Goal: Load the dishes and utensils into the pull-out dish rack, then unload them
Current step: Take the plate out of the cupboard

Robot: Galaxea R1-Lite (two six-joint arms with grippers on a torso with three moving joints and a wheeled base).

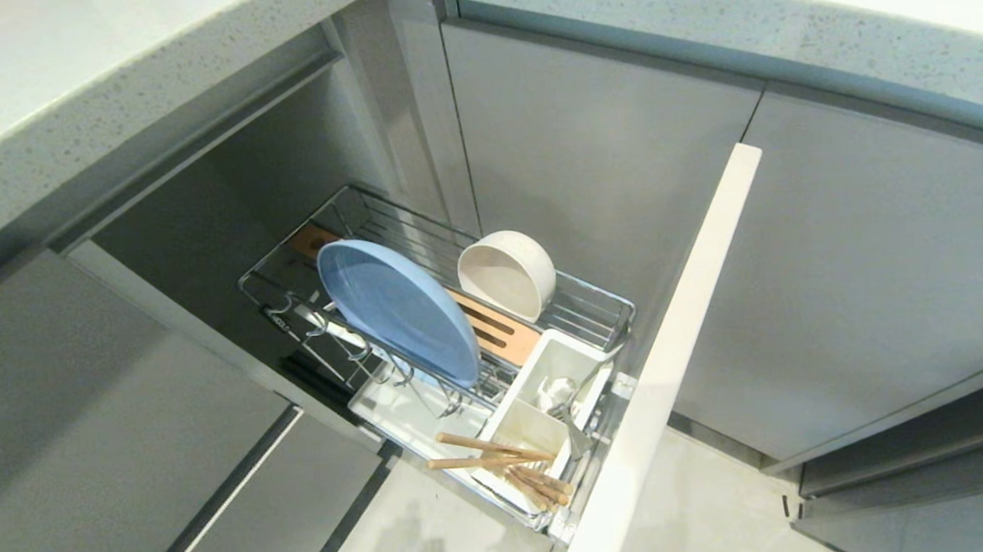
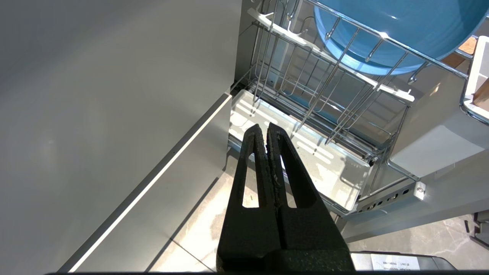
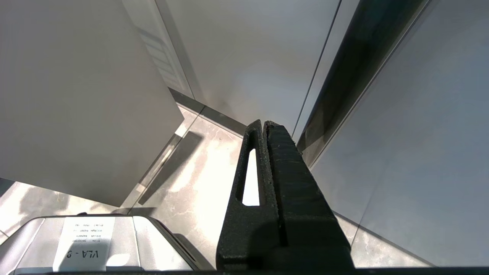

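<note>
Hanging low beside the pull-out dish rack, the left hand has its two black fingers pressed together, nothing between them. Its tips point toward the rack's white tray, apart from it, with pale floor tiles under the hand. Right hand likewise pressed together and empty, low over the floor, facing grey cabinet fronts; the rack does not show in its wrist view. Neither arm shows in the head view.

Rack stands drawn out of the cabinet run, below the speckled worktop. Its front panel is seen edge-on as a pale strip at the rack's outer end.

Inside the rack:
- Pale blue plate stands on edge among the upright prongs, leaning, on the rack's left side. From the left wrist view its lower rim shows through the chrome wires above the tray.
- White bowl lies tipped on its side just beside the plate, toward the rack's right rail, its opening turned toward the plate.
- Slotted wooden strip runs along the rack floor between plate and bowl.
- White caddy sits at the rack's outer end, next to the front panel.
- Spoon sits in the caddy compartment nearer the bowl.
- Chopsticks sit in the compartment nearest the front panel, several sticks fanned out and slanting, two ends reaching out over the tray.
</note>
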